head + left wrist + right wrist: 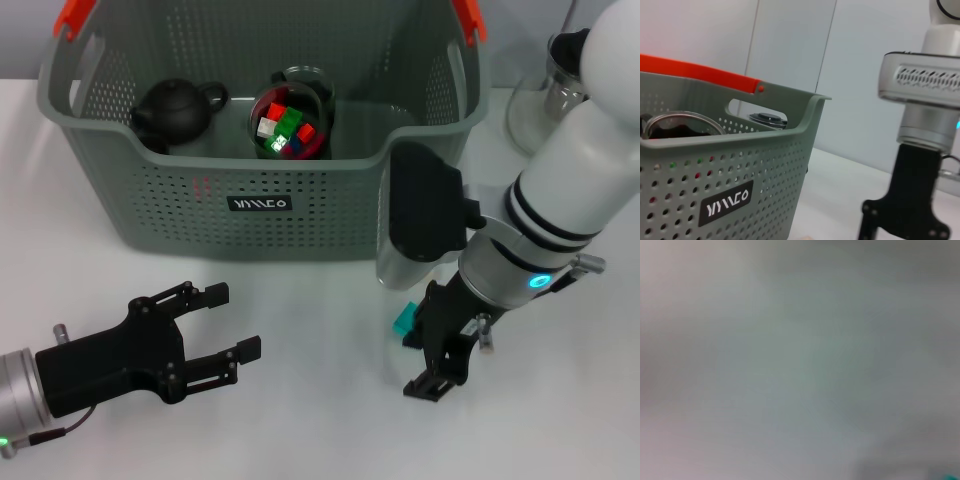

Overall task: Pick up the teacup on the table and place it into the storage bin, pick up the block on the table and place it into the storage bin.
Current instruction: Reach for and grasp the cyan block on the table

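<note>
Teal block [404, 321]: lies on the white worktop [300, 400], just in front of the bin's right corner; too hidden to tell which way it points.
Right gripper [440, 362]: low over the worktop, block touching its left side; cannot tell if its fingers grip.
Left gripper [215, 325]: fingers open, holding nothing, well apart from the block.
Storage bin [250, 205]: holds a black teapot [175, 108] and a cup of blocks [290, 125].

The right gripper [432, 350] hides most of the teal block [404, 320].
</note>
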